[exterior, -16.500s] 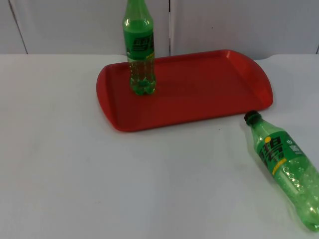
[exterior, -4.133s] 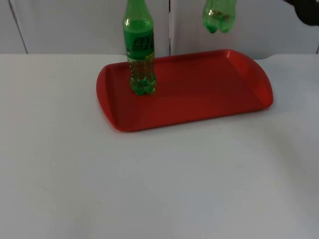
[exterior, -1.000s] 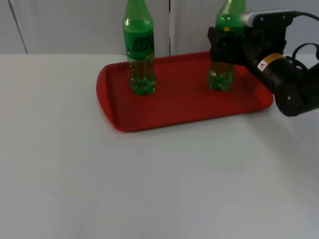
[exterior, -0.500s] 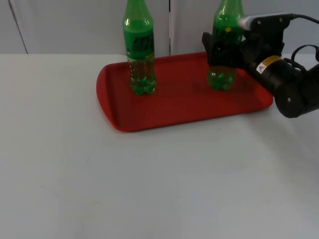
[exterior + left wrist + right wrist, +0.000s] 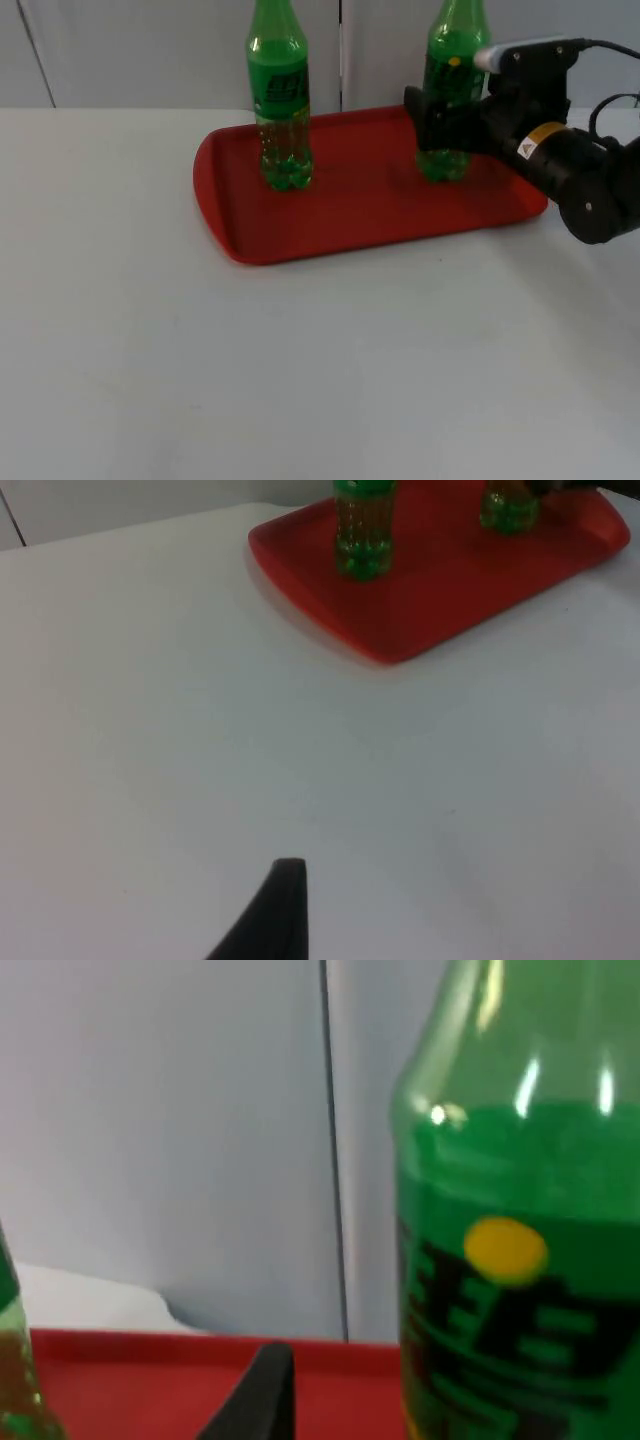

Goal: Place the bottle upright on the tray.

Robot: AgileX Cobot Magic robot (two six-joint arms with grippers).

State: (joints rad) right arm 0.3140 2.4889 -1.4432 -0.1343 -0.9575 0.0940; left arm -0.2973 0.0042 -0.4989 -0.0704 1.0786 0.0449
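A red tray (image 5: 350, 215) lies at the back of the table. Two green soda bottles stand upright on it. The left bottle (image 5: 279, 100) stands free at the tray's left end. The right bottle (image 5: 452, 60) stands at the tray's right end with my right gripper (image 5: 440, 120) around its middle. That gripper is open: in the right wrist view a gap separates its fingertip (image 5: 262, 1390) from the bottle (image 5: 520, 1260). My left gripper (image 5: 285, 910) waits high over bare table, well in front of the tray (image 5: 420, 620), where both bottles' bases (image 5: 363, 540) show.
The grey partition wall (image 5: 150, 50) rises just behind the tray. White table top (image 5: 300, 370) stretches in front of the tray and to its left.
Over the last second the right gripper's finger has moved left, off the right bottle's side. The bottle stays upright on the tray. Long before, it lay on the table at the front right.
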